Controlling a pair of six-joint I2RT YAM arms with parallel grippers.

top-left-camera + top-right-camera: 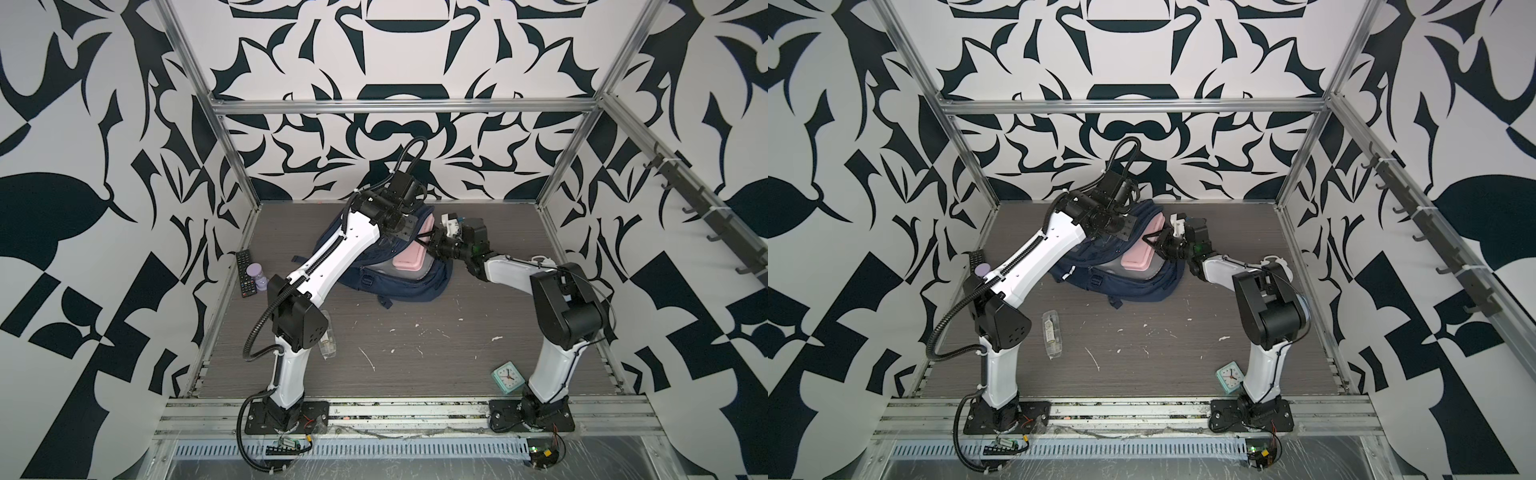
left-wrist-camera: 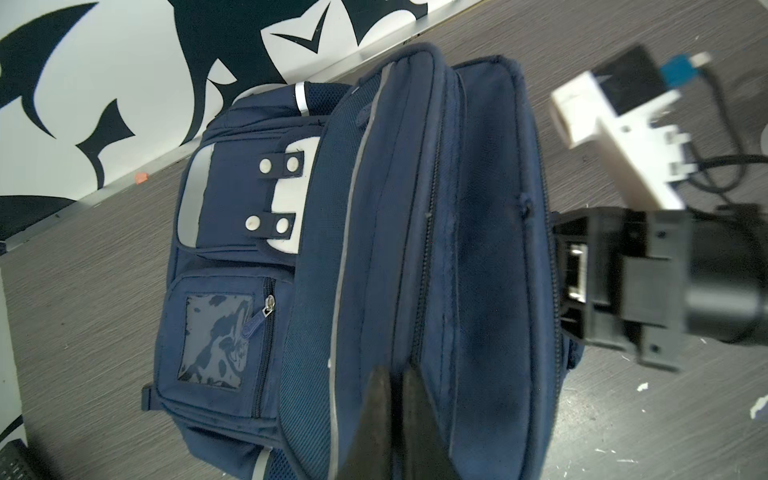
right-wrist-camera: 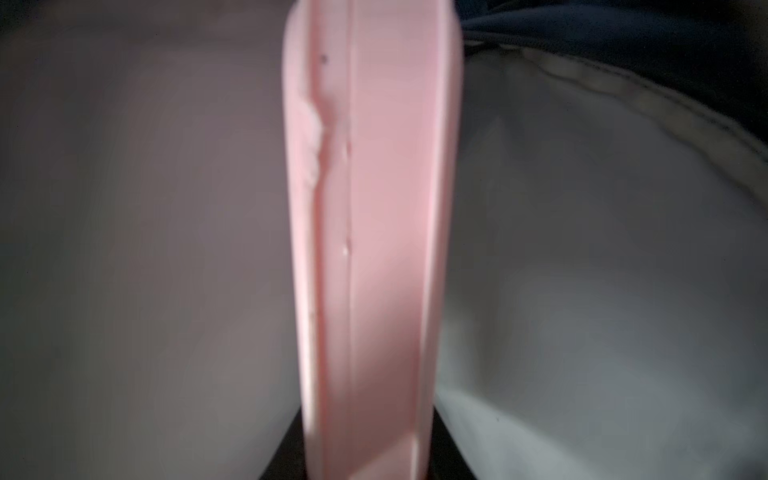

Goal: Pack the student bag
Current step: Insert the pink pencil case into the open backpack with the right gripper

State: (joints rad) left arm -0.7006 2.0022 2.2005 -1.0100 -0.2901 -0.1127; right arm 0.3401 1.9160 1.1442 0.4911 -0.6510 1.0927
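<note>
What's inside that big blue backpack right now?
A flat pink box sits partway in the open mouth of the backpack, gripped by the right hand, against pale lining. Anything deeper is covered by the box and fabric.

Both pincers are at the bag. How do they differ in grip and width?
The left pincer is pinched almost flat on the bag, on fabric beside a zipper; the right pincer stands wider, clamped on a pink box. The left grips the bag's outside; the right holds the box in the pale-lined opening. Both are shut on something.
</note>
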